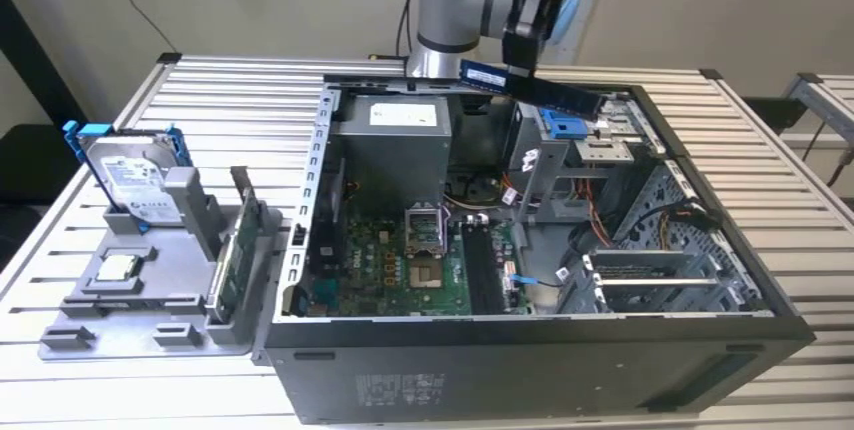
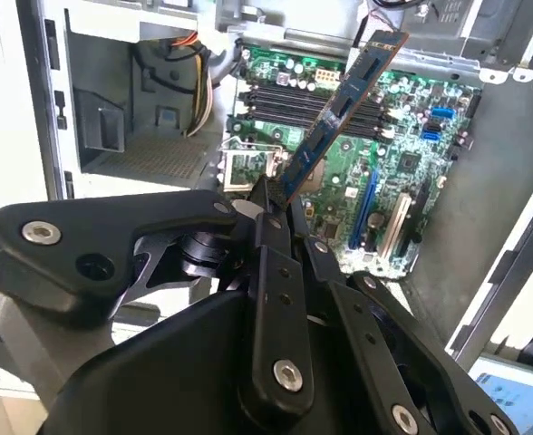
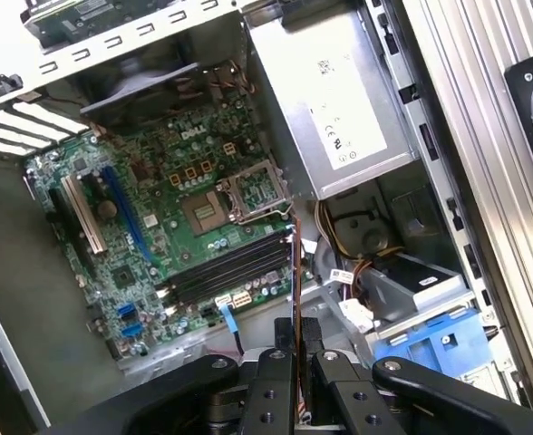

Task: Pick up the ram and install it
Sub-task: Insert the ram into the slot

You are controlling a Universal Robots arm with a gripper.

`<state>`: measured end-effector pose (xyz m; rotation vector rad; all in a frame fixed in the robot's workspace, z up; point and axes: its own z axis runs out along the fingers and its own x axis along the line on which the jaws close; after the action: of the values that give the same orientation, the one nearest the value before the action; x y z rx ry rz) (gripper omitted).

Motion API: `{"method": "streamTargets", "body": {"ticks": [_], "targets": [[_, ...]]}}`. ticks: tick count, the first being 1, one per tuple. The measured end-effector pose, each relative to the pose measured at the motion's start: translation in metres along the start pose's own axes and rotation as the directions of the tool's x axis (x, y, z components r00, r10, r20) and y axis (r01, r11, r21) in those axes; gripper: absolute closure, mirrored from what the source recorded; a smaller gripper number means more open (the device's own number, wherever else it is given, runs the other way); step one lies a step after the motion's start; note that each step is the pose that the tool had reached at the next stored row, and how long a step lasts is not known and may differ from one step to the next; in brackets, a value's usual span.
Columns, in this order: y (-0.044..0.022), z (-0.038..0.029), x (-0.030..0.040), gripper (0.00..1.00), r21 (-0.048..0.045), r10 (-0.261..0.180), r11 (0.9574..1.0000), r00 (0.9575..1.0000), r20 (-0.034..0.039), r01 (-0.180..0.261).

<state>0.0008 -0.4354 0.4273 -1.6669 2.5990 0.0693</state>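
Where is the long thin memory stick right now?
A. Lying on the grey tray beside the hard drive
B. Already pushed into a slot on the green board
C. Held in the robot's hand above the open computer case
C: the hand grips the memory stick near its middle in the air over the open computer case, and the long slots on the green board look empty.

We see a green motherboard (image 3: 158, 195), dark blue ram (image 2: 339, 113), black gripper (image 2: 276, 201), dark grey case (image 1: 534, 375), blue-framed silver drive (image 1: 134, 175), pale ribbed table (image 1: 227, 90)
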Motion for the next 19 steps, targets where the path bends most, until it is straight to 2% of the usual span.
{"method": "streamTargets", "body": {"ticks": [9, 19], "targets": [[0.0009, 0.0005, 0.0005, 0.86, 0.0045, 0.055, 0.9985, 0.9985, -0.0008, -0.055], [0.0015, 0.0014, 0.0009, 0.86, 0.0104, 0.127, 0.9918, 0.9919, -0.0013, -0.127]]}}
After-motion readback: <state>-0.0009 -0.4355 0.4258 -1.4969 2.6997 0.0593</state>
